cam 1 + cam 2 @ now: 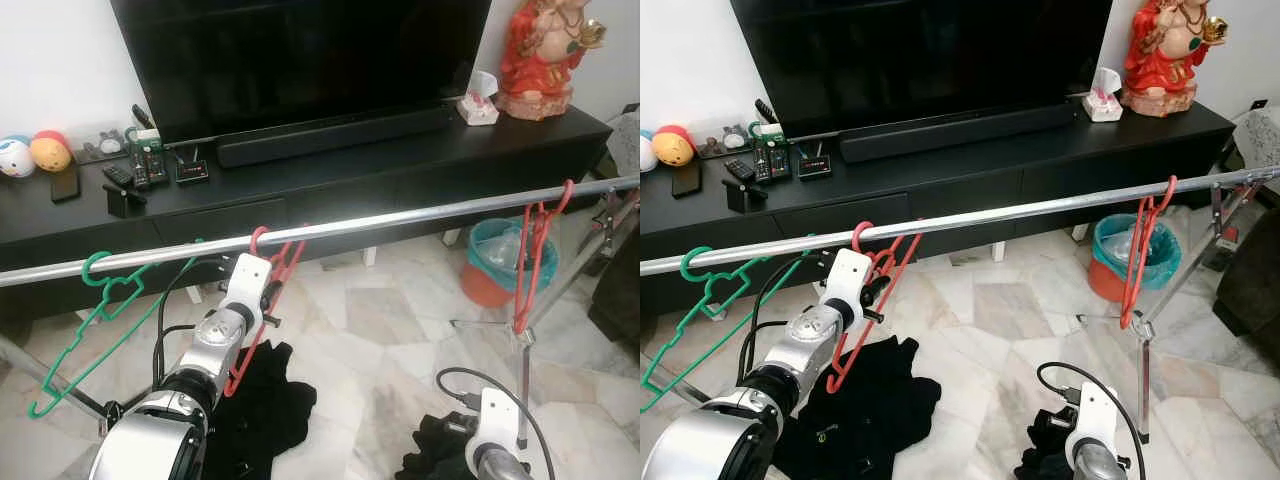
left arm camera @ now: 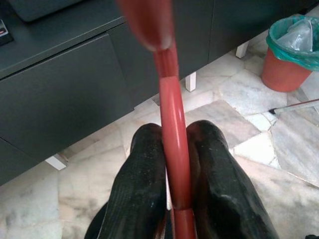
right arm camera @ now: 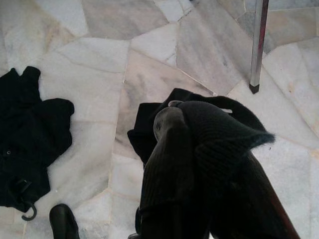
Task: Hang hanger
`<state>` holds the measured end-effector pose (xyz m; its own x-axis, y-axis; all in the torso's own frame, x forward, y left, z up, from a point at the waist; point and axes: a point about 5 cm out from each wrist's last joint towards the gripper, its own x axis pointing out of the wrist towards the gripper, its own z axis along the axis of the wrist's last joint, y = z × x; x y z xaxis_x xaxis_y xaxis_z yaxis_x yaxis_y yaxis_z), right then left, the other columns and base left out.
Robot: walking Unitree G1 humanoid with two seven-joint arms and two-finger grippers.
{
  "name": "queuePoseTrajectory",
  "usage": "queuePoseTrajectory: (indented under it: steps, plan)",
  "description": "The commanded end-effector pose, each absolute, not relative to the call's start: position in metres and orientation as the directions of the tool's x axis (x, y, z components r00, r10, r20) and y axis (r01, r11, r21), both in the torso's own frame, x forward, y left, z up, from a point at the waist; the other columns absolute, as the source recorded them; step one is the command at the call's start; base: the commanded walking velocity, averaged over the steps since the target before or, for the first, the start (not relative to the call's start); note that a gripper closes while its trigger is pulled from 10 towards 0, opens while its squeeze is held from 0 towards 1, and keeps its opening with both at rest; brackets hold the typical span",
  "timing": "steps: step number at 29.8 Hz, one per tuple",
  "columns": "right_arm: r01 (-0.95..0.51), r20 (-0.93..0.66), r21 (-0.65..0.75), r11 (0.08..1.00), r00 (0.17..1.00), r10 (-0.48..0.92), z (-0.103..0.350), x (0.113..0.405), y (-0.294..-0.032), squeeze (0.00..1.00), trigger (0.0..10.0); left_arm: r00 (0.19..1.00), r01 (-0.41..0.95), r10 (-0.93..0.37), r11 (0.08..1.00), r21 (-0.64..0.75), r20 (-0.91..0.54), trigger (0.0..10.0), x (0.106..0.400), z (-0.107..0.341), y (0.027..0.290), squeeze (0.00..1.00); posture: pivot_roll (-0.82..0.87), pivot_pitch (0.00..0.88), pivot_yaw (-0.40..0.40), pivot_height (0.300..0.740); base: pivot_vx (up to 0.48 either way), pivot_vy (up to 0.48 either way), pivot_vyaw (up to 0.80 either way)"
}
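Plenty crowding the shiny metal clothes rail [image 1: 400, 217]: green plastic hanger [image 1: 95, 320] hooked on at the robot's left end, a second red plastic hanger [image 1: 537, 250] dangling near the right end, orange bin with a teal liner [image 1: 497, 262] on the floor behind it. Black heap of clothing [image 1: 865, 405] lying right below the working arm.

Left arm raised up toward the rail, left gripper [image 2: 174, 184] clamped tight on the red plastic hanger with the curved hook [image 1: 268, 270] (black fingers [image 2: 134, 189] pinching its bar from both sides, no gap visible). Hook of that hanger sitting over the rail, body hanging slanted down along the wrist.

Right arm low, right gripper [image 3: 199, 164] pointing at the floor, wrapped in dark knitted fabric [image 3: 224, 134]; can't tell whether its fingers are parted or closed.

Floor of pale marble slabs [image 1: 390, 340]. Long black TV cabinet [image 1: 330, 170] against the wall, big dark TV [image 1: 300, 50] on it, remotes [image 1: 135, 165] to the left, red figurine [image 1: 540, 50] to the right.
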<state>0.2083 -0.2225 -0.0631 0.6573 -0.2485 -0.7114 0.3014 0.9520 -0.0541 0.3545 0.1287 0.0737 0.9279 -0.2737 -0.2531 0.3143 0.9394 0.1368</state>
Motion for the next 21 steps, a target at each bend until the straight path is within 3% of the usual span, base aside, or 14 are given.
queuePoseTrajectory:
  steps: [1, 9, 15, 16, 17, 18, 19, 20, 21]
  plan:
    - [0.299, -0.717, -0.059, 0.953, 0.651, -0.249, -0.064, 0.207, -0.222, 0.0, 10.0, 0.931, 0.304, -0.263, 0.943, 0.136, -0.253, 0.0, 0.356, 0.075, 0.131, 0.0, -0.03, 0.0, 0.015, 0.74, 0.0, 0.0, 0.0]
    - [0.296, -0.719, -0.058, 0.953, 0.65, -0.246, -0.065, 0.206, -0.221, 0.0, 10.0, 0.95, 0.266, -0.236, 0.955, 0.134, -0.202, 0.0, 0.36, 0.083, 0.134, 0.0, -0.03, 0.0, 0.019, 0.74, 0.0, 0.0, 0.0]
    - [0.298, -0.72, -0.055, 0.953, 0.649, -0.244, -0.066, 0.205, -0.219, 0.0, 10.0, 0.974, 0.22, -0.21, 0.968, 0.118, -0.088, 0.0, 0.362, 0.097, 0.144, 0.0, -0.04, 0.0, 0.033, 0.74, 0.0, 0.0, 0.0]
    - [0.3, -0.721, -0.054, 0.952, 0.649, -0.245, -0.066, 0.205, -0.219, 0.0, 10.0, 0.978, 0.207, -0.203, 0.973, 0.105, -0.047, 2.9, 0.36, 0.099, 0.15, 0.0, -0.04, 0.0, 0.037, 0.74, 0.0, 0.0, 0.0]
    - [0.301, -0.721, -0.053, 0.952, 0.648, -0.245, -0.066, 0.205, -0.219, 0.0, 10.0, 0.979, 0.205, -0.203, 0.973, 0.104, -0.024, 4.5, 0.358, 0.1, 0.153, 0.0, -0.04, 0.0, 0.037, 0.74, 0.0, 0.0, 0.0]
    - [0.301, -0.721, -0.053, 0.952, 0.648, -0.245, -0.066, 0.205, -0.219, 0.0, 10.0, 0.979, 0.204, -0.204, 0.973, 0.104, -0.009, 4.5, 0.357, 0.101, 0.155, 0.0, -0.04, 0.0, 0.037, 0.74, 0.0, 0.0, 0.0]
    - [0.302, -0.721, -0.053, 0.952, 0.647, -0.246, -0.066, 0.204, -0.219, 0.0, 10.0, 0.979, 0.204, -0.205, 0.973, 0.106, -0.002, 8.4, 0.355, 0.1, 0.157, 0.0, -0.04, 0.0, 0.04, 0.74, 0.0, 0.0, 0.0]
    - [0.302, -0.722, -0.053, 0.952, 0.647, -0.246, -0.067, 0.204, -0.219, 0.0, 10.0, 0.978, 0.205, -0.208, 0.972, 0.114, 0.02, 10.0, 0.348, 0.098, 0.164, 0.0, -0.03, 0.0, 0.04, 0.74, 0.0, 0.0, 0.0]
    - [0.302, -0.723, -0.053, 0.952, 0.646, -0.245, -0.067, 0.203, -0.219, 0.0, 10.0, 0.977, 0.205, -0.21, 0.972, 0.115, 0.03, 10.0, 0.344, 0.096, 0.168, 0.0, -0.03, 0.0, 0.04, 0.74, 0.0, 0.0, 0.0]
